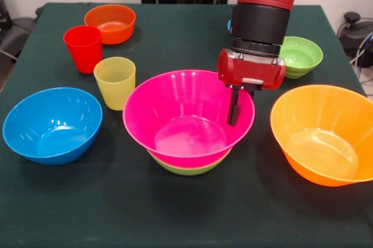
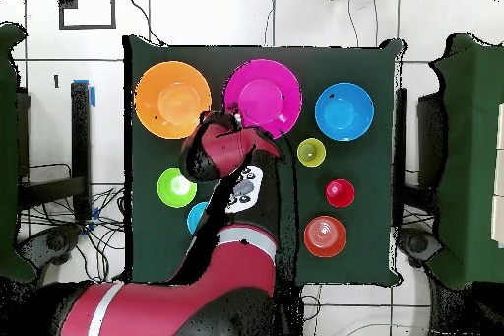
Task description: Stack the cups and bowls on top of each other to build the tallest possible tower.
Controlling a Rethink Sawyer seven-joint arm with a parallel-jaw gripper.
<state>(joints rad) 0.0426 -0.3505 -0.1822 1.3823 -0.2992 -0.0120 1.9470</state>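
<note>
Pink bowl sits at the middle of the bench's near side in the front view, nested in a green bowl whose rim just peeks out beneath it; this two-bowl pile is the tower so far. The jaws hang directly over the pink bowl's rim on the side toward the big yellow-orange bowl, with one dark finger reaching down inside the wall. I can make out only that single finger, so whether the jaws are apart or clamped on the rim I cannot tell. The relation that matters for the next move, as I judge it: the bowl lies straight below the jaws, its open mouth up and its axis vertical, so any grip or release happens at the rim, not at the centre.

Loose pieces stand around: a blue bowl, a yellow cup, a red cup, a small orange bowl and a small green bowl.

Looking down from overhead, the arm covers the rim where the jaws work, hiding them entirely, but that view reveals a small blue object beside the arm that the front view shows only as a sliver.
</note>
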